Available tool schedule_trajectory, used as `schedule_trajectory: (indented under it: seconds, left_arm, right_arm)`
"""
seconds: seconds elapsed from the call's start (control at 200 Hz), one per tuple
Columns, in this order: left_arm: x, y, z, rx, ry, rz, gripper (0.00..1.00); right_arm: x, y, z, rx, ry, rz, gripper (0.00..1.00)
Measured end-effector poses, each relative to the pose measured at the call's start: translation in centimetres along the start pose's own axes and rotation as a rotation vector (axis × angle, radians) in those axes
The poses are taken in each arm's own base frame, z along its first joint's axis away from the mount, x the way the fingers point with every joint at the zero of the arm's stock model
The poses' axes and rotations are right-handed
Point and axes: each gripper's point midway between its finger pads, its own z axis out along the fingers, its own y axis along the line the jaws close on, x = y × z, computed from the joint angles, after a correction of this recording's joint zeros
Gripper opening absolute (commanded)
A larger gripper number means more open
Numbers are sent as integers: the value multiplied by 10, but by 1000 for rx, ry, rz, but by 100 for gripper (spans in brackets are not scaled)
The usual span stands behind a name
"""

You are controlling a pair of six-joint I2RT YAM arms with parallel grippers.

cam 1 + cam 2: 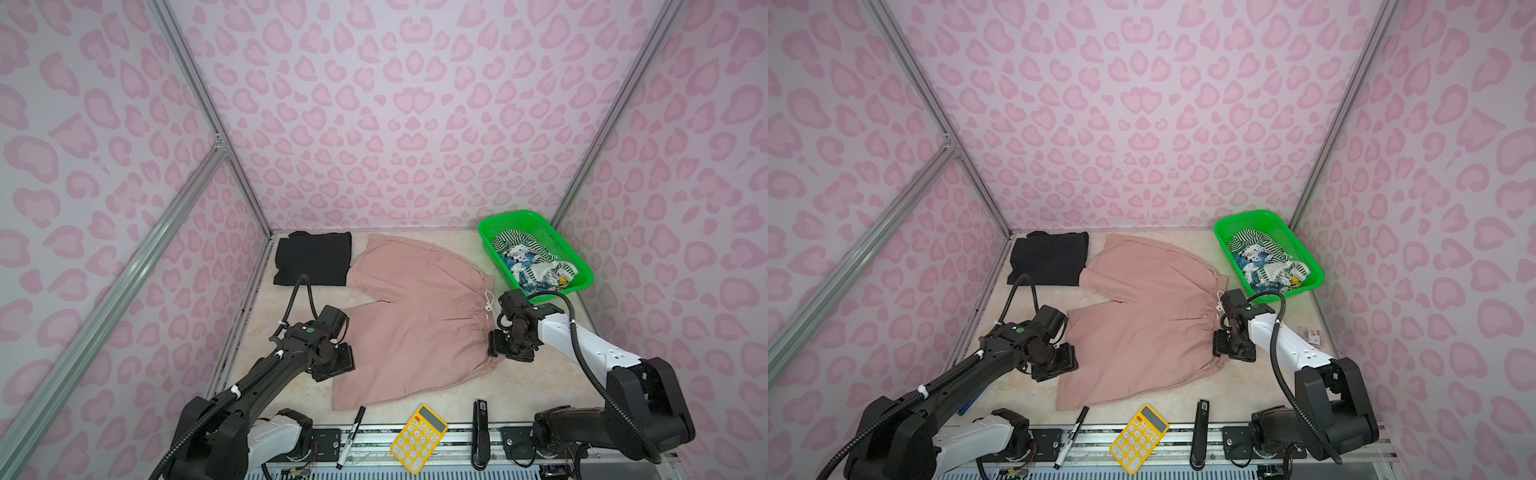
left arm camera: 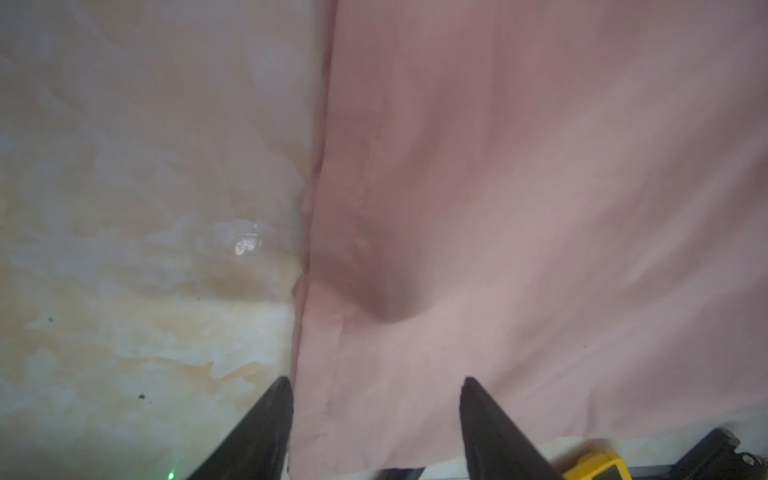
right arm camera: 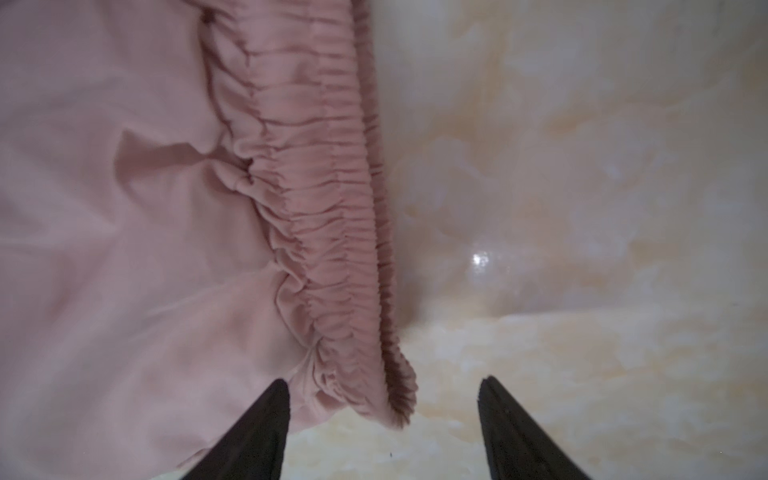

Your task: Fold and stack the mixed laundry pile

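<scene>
My left tool (image 2: 376, 380) stands wide above the leg hem (image 2: 320, 291) of the pink shorts (image 1: 415, 320), gripping nothing. My right tool (image 3: 384, 381) is wide too, above the near end of the gathered waistband (image 3: 324, 208), one finger over cloth and the other over bare tabletop (image 1: 457, 395). The shorts lie spread flat mid-tabletop, with the white cord (image 1: 489, 303) at the waist. A folded black garment (image 1: 313, 257) sits far left, just beside one leg. The striped piece (image 1: 513, 241) and the printed piece (image 1: 519, 259) lie in the green basket (image 1: 519, 214).

Top views high, angled down, wrist views close above table (image 2: 124, 208)
</scene>
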Motion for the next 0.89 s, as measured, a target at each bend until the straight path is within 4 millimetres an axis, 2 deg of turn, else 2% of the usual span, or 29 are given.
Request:
schedule_trajectory:
  seconds: [0.07, 0.195, 0.26, 0.28, 0.36, 0.485, 0.62, 0.71, 0.8, 0.84, 0.895]
  left_arm:
    - [8, 5, 11, -16, 32, -20, 55]
    - [14, 9, 26, -33, 71, -45, 38]
    - [13, 9, 30, -46, 82, -55, 37]
    - [12, 9, 31, -50, 87, -57, 33]
    - [8, 8, 34, -78, 107, -66, 29]
    - [-2, 3, 38, -113, 148, -64, 25]
    - [-21, -2, 40, -139, 189, -72, 26]
    - [-45, -7, 39, -116, 169, -91, 26]
    - [-73, -11, 37, -77, 108, -99, 35]
    - [-87, -11, 36, -67, 60, -92, 46]
    - [-101, -12, 34, -59, 5, -79, 54]
  right_arm:
    - [2, 1, 5, -13, 2, 10, 66]
    - [3, 4, 11, -32, 2, 28, 55]
    - [1, 6, 14, -45, 2, 34, 48]
    - [1, 7, 15, -47, 3, 34, 47]
    - [-1, 9, 18, -57, 1, 41, 39]
    - [-5, 12, 24, -68, -1, 42, 33]
    - [-16, 19, 25, -87, -19, 46, 32]
    - [-25, 23, 23, -101, -45, 54, 33]
    - [-35, 27, 18, -115, -76, 59, 37]
    - [-38, 29, 15, -121, -90, 61, 39]
    - [-41, 30, 10, -123, -109, 59, 44]
